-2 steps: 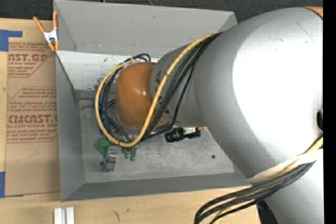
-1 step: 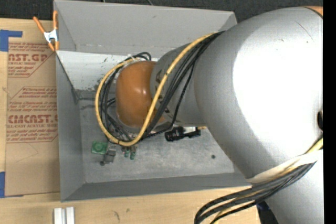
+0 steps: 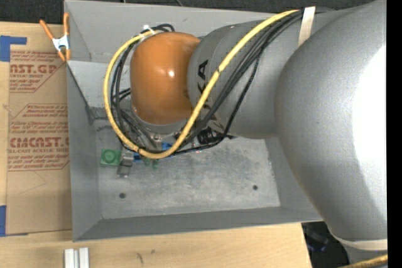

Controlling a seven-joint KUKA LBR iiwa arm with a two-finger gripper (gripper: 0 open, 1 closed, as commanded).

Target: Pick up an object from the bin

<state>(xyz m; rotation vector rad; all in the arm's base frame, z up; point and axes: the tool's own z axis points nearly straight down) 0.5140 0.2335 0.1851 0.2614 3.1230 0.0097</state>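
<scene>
Camera view looks down on the silver arm's point(image 3: 326, 110) wrist, with its glossy orange domed cover point(image 3: 162, 75) and looped yellow and black cables point(image 3: 213, 81), low over the grey metal bin point(image 3: 188, 201); the pincer point(image 3: 133, 159) sits beneath that cover, mostly hidden, so how wide it stands, or whether it has hold of anything, cannot be told; a small round green plastic-looking piece point(image 3: 110, 157) lies on the bin floor just beside the pincer, on the side away from the arm.
</scene>
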